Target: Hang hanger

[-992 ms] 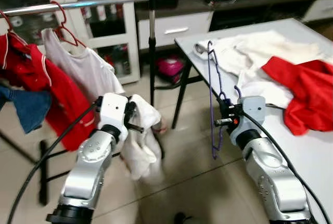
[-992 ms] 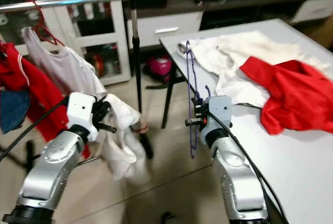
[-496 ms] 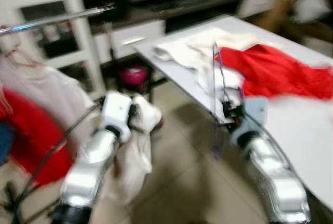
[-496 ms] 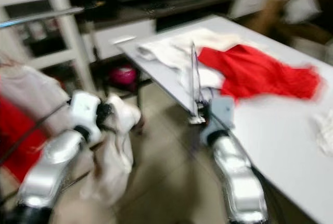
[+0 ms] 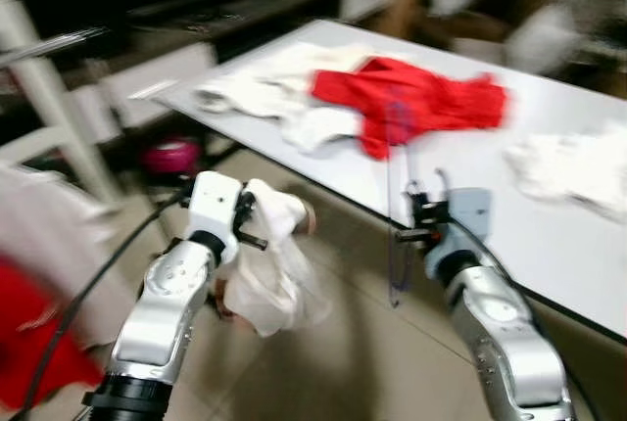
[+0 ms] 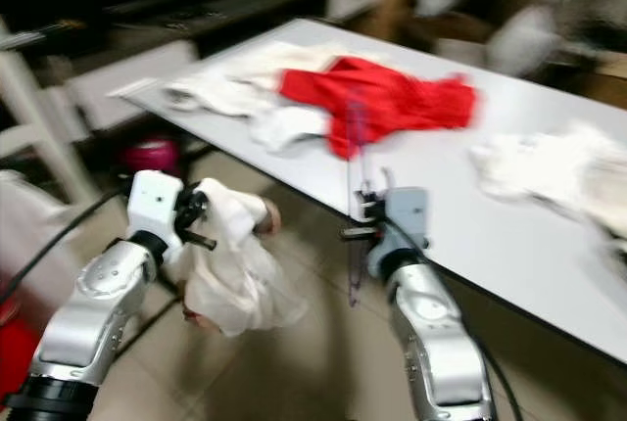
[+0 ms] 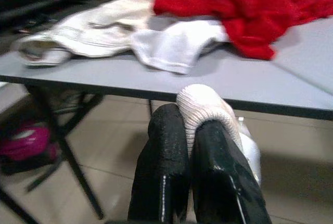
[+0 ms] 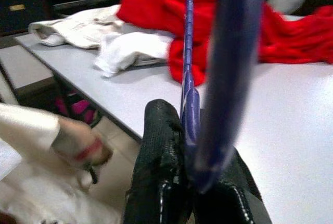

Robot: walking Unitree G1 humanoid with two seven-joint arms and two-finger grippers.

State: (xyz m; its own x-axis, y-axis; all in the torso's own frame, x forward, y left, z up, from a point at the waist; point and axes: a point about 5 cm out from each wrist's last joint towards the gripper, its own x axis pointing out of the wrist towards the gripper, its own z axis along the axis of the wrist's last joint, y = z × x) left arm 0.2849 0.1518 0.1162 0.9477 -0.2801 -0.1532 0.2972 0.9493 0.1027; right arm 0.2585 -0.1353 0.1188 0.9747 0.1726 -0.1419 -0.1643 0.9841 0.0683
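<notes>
A thin blue hanger (image 5: 393,196) stands upright in front of the white table (image 5: 578,255), with my right gripper (image 5: 419,230) shut on its middle. In the right wrist view the blue hanger (image 8: 188,62) runs up between the black fingers (image 8: 158,182). My left gripper (image 5: 250,225) is shut on a white garment (image 5: 269,279) that hangs over the tiled floor. In the left wrist view a fold of the white garment (image 7: 203,110) is pinched between the fingers (image 7: 164,172). The picture is blurred.
On the table lie a red garment (image 5: 411,98), a white heap (image 5: 260,98) at its far left and another white cloth (image 5: 573,162) to the right. At the left stand a white post (image 5: 44,117), a rail end (image 5: 54,44) and hung clothes (image 5: 39,274).
The camera has swung to the right: the rail and hung clothes have slid off to the left and more of the table shows. Both grippers keep their hold.
</notes>
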